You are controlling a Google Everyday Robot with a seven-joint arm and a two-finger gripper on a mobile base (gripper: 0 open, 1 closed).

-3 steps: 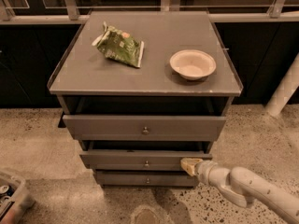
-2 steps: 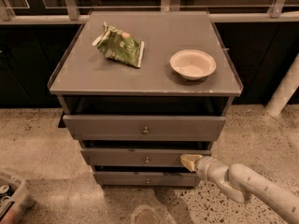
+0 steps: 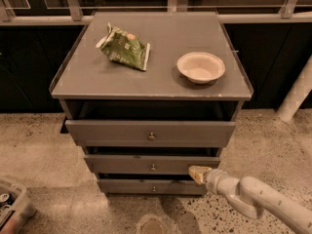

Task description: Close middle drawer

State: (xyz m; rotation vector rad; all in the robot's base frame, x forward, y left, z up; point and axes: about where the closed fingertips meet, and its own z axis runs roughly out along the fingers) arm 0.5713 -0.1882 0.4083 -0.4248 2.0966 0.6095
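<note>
Because the gripper (image 3: 198, 173) meets the middle drawer (image 3: 122, 164) at its far right end, about 3 o'clock from the knob (image 3: 153, 167), an off-centre push could skew the box and jam it, or the tip could slip off the corner. The drawer stands partly out, at 6 o'clock below the top drawer (image 3: 112, 132). The gripper holds nothing and seems to touch the front; it is closed.

We read no text anywhere; print on the crumpled green snack bag (image 3: 124, 49) is illegible. The cream gripper (image 3: 198, 173) is at the right end of the grey middle drawer (image 3: 122, 164).
</note>
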